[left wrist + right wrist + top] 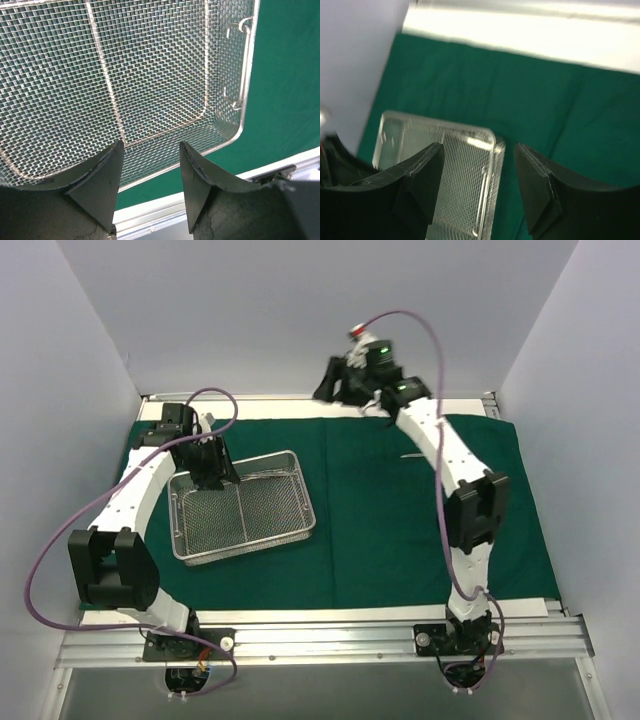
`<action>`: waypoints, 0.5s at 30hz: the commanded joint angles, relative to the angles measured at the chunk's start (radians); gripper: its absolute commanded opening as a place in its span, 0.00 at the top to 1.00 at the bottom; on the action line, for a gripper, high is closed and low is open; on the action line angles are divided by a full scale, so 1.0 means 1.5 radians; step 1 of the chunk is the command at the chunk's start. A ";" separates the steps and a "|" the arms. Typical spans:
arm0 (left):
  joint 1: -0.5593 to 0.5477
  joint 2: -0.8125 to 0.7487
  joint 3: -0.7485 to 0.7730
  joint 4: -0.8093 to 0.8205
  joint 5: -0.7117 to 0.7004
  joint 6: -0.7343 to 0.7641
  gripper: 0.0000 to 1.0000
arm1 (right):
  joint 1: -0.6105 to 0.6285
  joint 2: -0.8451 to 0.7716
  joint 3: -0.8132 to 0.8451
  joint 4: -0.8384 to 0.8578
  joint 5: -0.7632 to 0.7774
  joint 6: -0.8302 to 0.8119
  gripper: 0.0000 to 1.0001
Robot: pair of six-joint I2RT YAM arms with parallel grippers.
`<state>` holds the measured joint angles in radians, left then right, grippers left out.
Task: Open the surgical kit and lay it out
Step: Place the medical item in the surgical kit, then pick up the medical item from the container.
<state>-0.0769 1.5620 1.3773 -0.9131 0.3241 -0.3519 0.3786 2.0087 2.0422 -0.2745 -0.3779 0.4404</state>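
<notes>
Desk (300, 616) draped in flat green cloth (400, 530), mesh tray (243, 512) left of centre, left fingers (100, 180) spread empty over its upper-left rim, right fingers (535, 185) open and empty at top: drop carelessly and they could snag wire, dragging tray and cloth askew.

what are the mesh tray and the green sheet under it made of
The rectangular silver wire-mesh tray looks like bare shiny metal, probably stainless steel: woven wire floor, thicker rod rim, bright glints. The dark green cloth beneath it looks like matte fabric, fibre unclear: soft creases, no shine.
</notes>
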 commanded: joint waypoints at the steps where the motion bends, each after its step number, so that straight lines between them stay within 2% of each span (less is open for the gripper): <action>1: 0.000 -0.025 0.005 0.001 -0.048 -0.023 0.43 | 0.057 0.049 0.013 -0.113 -0.022 -0.148 0.41; 6: 0.001 -0.057 0.011 -0.072 -0.146 -0.031 0.43 | 0.119 0.079 0.018 -0.100 -0.006 -0.185 0.42; 10: 0.001 -0.067 -0.023 -0.081 -0.159 -0.032 0.43 | 0.197 0.101 0.025 -0.094 0.003 -0.216 0.43; 15: 0.001 -0.073 -0.026 -0.081 -0.168 -0.027 0.43 | 0.251 0.130 0.031 -0.096 0.016 -0.240 0.40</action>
<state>-0.0769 1.4830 1.3285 -1.0168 0.1104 -0.3889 0.6994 2.1803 2.0491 -0.4152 -0.3695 0.1459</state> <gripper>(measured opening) 0.572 0.596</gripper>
